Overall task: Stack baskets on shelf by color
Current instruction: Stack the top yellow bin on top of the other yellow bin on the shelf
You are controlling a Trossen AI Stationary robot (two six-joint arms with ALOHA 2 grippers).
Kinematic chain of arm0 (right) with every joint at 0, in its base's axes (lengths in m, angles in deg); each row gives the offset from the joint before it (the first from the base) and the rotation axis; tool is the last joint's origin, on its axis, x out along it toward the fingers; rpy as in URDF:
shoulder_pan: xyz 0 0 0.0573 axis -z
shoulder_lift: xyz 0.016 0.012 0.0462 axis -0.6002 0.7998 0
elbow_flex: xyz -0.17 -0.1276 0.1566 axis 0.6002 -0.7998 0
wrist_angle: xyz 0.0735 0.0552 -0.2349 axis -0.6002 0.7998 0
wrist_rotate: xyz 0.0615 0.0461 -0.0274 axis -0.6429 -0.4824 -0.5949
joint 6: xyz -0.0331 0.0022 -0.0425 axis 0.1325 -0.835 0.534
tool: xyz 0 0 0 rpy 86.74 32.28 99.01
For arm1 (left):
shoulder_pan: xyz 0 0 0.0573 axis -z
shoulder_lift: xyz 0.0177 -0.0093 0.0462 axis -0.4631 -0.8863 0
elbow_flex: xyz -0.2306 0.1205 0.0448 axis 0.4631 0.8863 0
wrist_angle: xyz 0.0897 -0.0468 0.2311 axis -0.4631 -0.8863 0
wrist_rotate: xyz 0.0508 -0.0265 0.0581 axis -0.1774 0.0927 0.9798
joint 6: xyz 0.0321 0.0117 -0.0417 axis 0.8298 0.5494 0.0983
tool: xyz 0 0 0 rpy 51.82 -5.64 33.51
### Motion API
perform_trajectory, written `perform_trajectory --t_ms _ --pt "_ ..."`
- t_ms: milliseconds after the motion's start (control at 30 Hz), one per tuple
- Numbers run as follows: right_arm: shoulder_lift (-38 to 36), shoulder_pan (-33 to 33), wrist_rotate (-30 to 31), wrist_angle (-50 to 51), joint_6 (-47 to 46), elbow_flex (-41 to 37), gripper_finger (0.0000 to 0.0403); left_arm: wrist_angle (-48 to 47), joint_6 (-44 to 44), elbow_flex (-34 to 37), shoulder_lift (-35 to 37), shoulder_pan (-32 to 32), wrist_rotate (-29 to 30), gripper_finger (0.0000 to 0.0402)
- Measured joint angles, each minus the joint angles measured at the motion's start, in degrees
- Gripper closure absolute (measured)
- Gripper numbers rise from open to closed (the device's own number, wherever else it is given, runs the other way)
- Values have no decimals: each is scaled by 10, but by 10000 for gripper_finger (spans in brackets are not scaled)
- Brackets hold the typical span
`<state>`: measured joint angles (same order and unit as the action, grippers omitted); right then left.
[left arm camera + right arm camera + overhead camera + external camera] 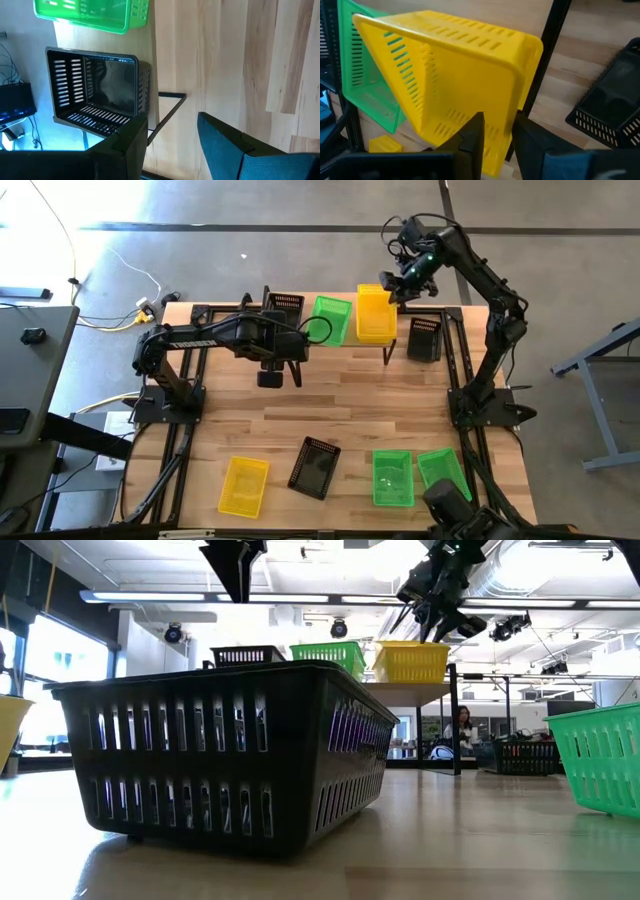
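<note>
The shelf [395, 346] stands at the table's far side and carries a black basket [285, 305], a green basket [330, 320] and a yellow basket [375, 315] side by side. My right gripper [400, 285] is at the yellow basket's far right corner, its fingers close together around that wall [498, 131]. My left gripper [280, 370] hangs open and empty above the table just in front of the shelf. In its wrist view [172, 125] it looks at the black basket [95, 87]. My right gripper has the yellow basket's right-hand wall [507, 117] near the far corner, with one finger [472, 135] inside the basket and one [532, 142] outside. The fingers come from above, pointing down. The basket sits level on the shelf's right end [410, 662].
Another black basket [425, 338] lies on the table right of the shelf. Near the front edge lie a yellow basket [243, 485], a black basket [314, 467] and two green baskets [392, 477], [443, 470]. A bare stretch of table lies between them and the shelf.
</note>
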<state>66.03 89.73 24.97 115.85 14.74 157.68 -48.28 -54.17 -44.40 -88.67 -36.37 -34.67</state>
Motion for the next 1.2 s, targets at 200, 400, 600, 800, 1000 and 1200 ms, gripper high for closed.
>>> perform_trajectory --t_ms 200,400,600,800,1000,1200 --pt "0 0 27 -18 2 0 309 0 0 0 0 -7 0 241" --pt "-4 4 37 -19 39 0 309 0 -1 0 0 -20 0 241" --pt "-25 8 51 -19 73 0 309 0 -6 0 0 -26 0 241" --pt "-48 8 103 -21 98 0 309 0 -17 0 0 -26 0 241" --pt "-70 7 114 -75 167 0 309 0 -44 0 0 -26 0 241" --pt "-74 2 114 -138 291 0 309 0 -81 0 0 -26 -1 241"
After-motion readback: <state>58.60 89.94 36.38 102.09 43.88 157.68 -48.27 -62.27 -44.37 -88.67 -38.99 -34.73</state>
